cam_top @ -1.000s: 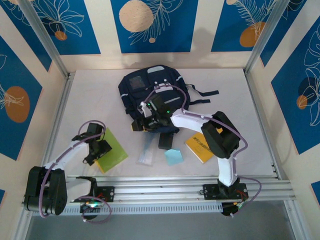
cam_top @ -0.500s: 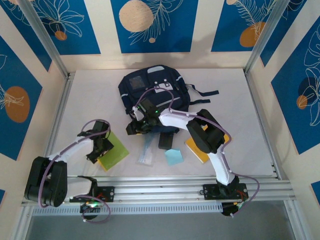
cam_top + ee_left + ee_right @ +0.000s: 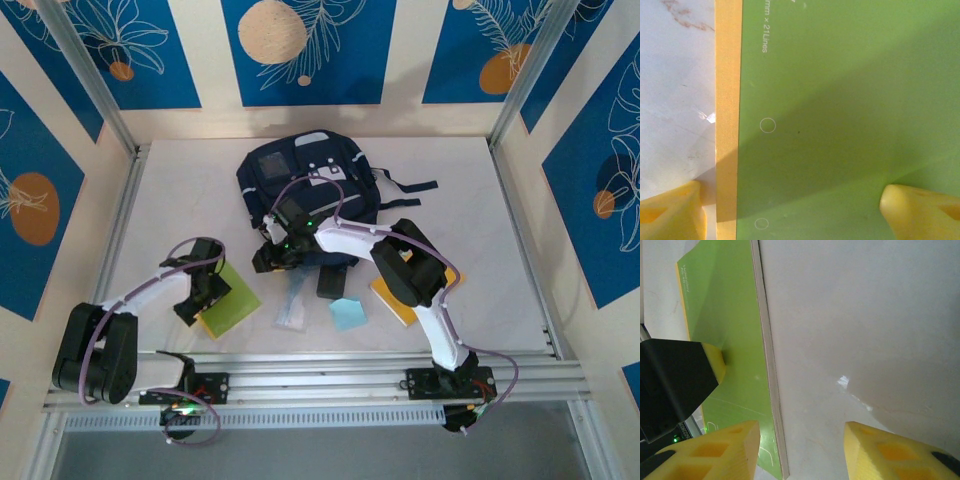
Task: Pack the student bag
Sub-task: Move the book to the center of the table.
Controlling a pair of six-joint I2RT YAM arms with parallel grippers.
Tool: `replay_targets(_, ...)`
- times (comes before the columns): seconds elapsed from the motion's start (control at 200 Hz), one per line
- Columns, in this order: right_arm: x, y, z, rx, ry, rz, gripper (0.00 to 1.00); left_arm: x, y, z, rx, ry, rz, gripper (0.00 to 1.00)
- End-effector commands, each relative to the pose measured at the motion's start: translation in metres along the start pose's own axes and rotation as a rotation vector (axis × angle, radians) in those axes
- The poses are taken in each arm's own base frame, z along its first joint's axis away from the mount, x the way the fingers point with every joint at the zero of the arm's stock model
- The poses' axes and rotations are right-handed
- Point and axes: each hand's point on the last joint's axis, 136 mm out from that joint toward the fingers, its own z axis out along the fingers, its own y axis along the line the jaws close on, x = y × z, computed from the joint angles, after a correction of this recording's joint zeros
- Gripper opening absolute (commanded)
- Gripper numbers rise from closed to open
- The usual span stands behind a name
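Student bag (image 3: 300, 175) lies flat, front patch up, toward the far side of the table (image 3: 180, 200), with a clear pouch (image 3: 292, 302), a blue pad (image 3: 347, 314) and a yellow book (image 3: 398, 298) laid out on the bag's near side, seemingly within reach of either arm. Near and left of the bag, the left claw (image 3: 795, 210) stands wide apart astride the spine edge of a green notebook (image 3: 235, 308), apparently lining up a pinch, nothing clamped yet. At the bag's near edge the right claw (image 3: 802, 455) hovers half spread and empty
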Motion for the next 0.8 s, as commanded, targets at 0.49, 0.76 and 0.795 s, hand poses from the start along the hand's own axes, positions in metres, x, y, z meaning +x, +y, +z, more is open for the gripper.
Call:
replay_targets(0.49, 0.012, 0.005, 0.011, 0.026, 0.047, -0.025, 0.48, 0.021, -0.110, -0.070, 0.547, 0.128, 0.153, 0.88)
replay_targets(0.76, 0.000, -0.015, -0.007, 0.146, -0.004, -0.054, 0.51, 0.018, -0.100, -0.061, 0.489, 0.106, 0.172, 0.88)
replay_targets(0.795, -0.003, -0.017, -0.012, 0.166, -0.021, -0.065, 0.51, 0.017, -0.095, -0.058, 0.466, 0.098, 0.176, 0.88)
